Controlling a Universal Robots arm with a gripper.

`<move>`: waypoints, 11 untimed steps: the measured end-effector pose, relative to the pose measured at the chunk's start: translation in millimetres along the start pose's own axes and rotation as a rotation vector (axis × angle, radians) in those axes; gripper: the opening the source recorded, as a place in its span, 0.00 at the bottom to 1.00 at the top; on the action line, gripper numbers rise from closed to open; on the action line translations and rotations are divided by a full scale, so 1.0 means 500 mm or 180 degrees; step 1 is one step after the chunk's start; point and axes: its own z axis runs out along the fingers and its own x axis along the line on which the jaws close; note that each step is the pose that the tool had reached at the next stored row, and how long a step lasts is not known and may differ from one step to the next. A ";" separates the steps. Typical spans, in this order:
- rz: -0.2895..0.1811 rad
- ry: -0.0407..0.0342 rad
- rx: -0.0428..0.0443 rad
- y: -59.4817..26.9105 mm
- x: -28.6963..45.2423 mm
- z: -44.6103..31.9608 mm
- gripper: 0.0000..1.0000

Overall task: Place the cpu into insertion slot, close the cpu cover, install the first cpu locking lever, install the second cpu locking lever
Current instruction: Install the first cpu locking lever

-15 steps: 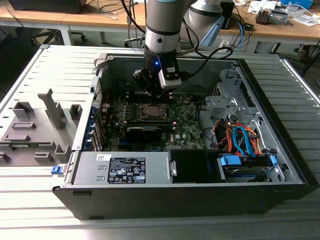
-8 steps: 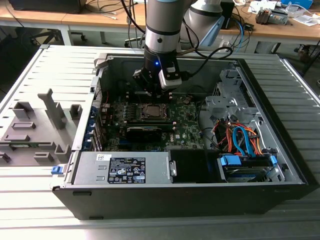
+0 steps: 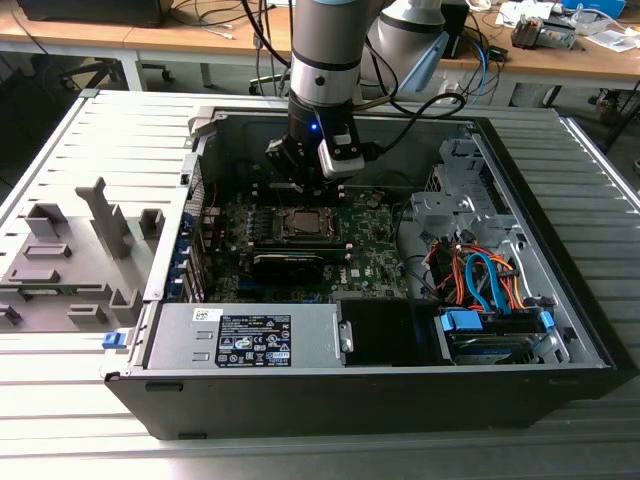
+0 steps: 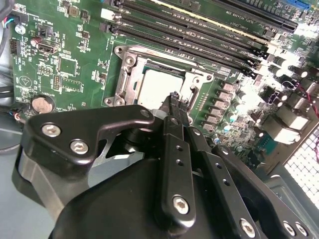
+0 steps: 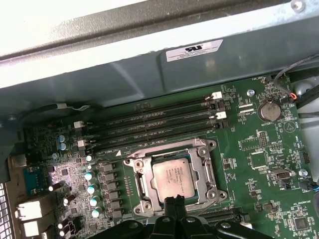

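The dull silver-grey square cpu (image 5: 173, 175) sits in its socket on the green motherboard (image 5: 249, 199), framed by the flat, silvery metal cpu cover (image 5: 202, 172). The gripper (image 5: 174, 201) hovers at the socket's edge, its slim matte-black fingers (image 4: 175, 149) pressed together. Long black memory slots (image 5: 154, 124) run alongside

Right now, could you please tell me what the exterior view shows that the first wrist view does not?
The exterior view adds the arm, the power supply and the orange and blue cables. The first wrist view adds the coin battery and a white label on the case wall. Both share the cpu in its socket, with the gripper near it.
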 end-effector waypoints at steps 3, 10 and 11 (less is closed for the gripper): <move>-0.0020 0.0000 0.0001 0.000 0.000 0.000 0.11; -0.0039 0.0000 0.0002 0.000 0.000 0.000 0.11; -0.0043 0.0000 0.0002 0.000 0.000 0.000 0.11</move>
